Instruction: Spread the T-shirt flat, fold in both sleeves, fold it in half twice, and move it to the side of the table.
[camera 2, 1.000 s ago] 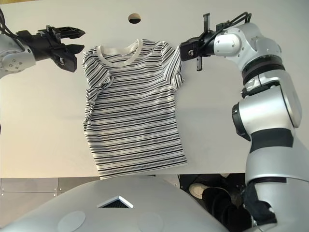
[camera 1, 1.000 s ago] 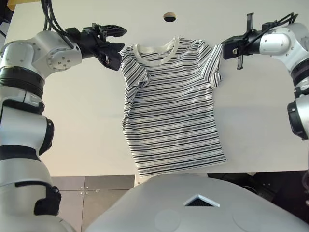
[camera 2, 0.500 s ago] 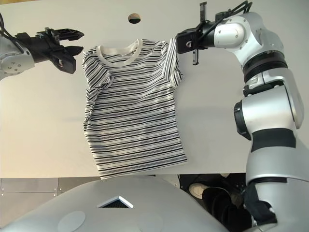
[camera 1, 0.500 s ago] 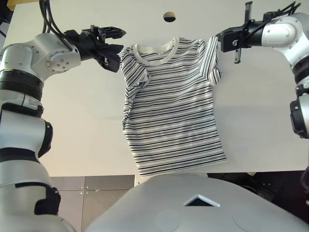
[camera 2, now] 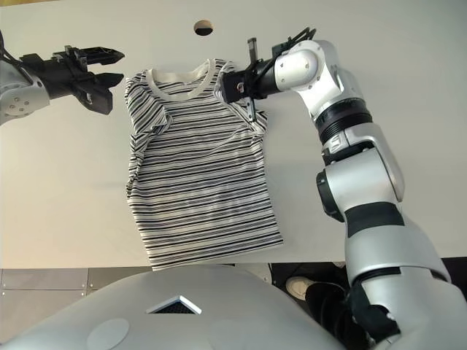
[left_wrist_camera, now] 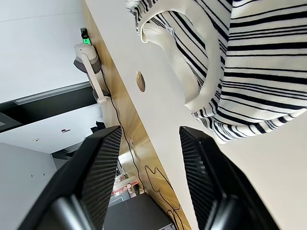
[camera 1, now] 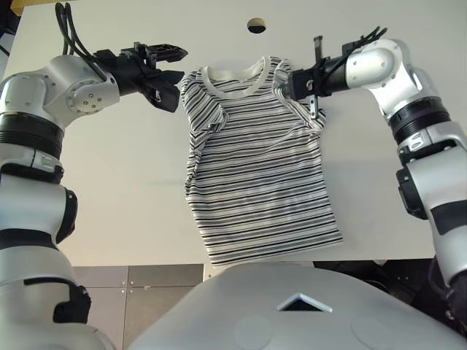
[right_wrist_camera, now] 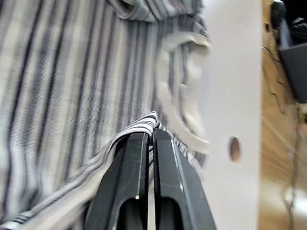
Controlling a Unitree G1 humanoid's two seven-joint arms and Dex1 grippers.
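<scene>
A black-and-white striped T-shirt (camera 1: pixel 255 175) with a cream collar (camera 1: pixel 235 76) lies face up on the white table (camera 1: pixel 124 182), hem toward the front edge. My right gripper (camera 1: pixel 286 82) is shut on the shirt's right sleeve (right_wrist_camera: pixel 144 122) and holds it lifted at the shoulder, just beside the collar. The cloth trails back from it to the shirt's side. My left gripper (camera 1: pixel 175 69) is open above the table, just left of the shirt's left shoulder and apart from it. The left sleeve area (camera 1: pixel 208 120) looks tucked and creased.
A round hole (camera 1: pixel 256 25) sits in the table behind the collar. Bare table (camera 1: pixel 387 189) stretches on both sides of the shirt. The front edge (camera 1: pixel 146 264) runs just below the hem.
My right gripper has swung inward from beyond the right shoulder, carrying the sleeve toward the collar. The left gripper has barely moved.
</scene>
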